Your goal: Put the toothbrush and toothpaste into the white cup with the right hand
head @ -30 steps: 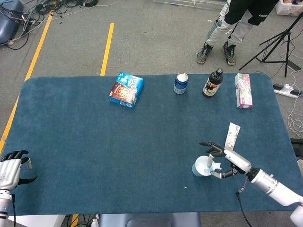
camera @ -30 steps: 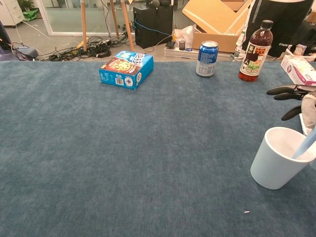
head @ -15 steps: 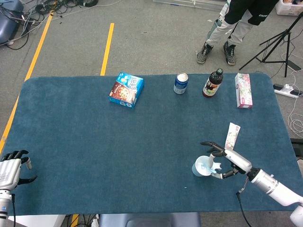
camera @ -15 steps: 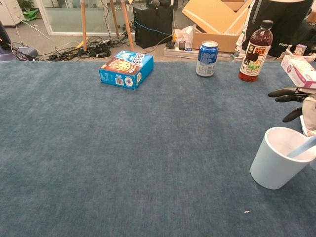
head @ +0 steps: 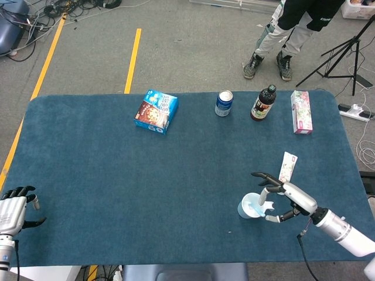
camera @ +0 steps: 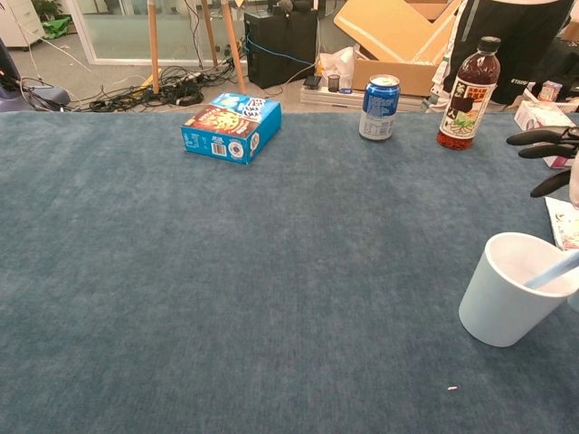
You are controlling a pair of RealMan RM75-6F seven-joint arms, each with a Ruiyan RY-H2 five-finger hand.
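The white cup [head: 248,207] stands near the table's front right, with the light blue toothbrush [camera: 554,269] leaning inside it against the rim [camera: 516,242]. The toothpaste tube [head: 287,165] lies flat on the cloth just beyond the cup; the chest view shows only its end [camera: 564,221] at the right edge. My right hand [head: 285,199] hovers just right of the cup with its fingers [camera: 541,137] spread and nothing in it. Over the table's front left corner my left hand [head: 14,209] is held empty, fingers apart.
Along the far edge stand a blue snack box [head: 156,111], a blue can [head: 224,103], a dark bottle [head: 263,103] and a pink-patterned box [head: 300,111]. A person and a tripod stand beyond the blue-clothed table [head: 117,175].
My right hand has barely moved and is still close by the cup. The toothbrush has settled lower, leaning on the cup's rim. The left hand has not moved.
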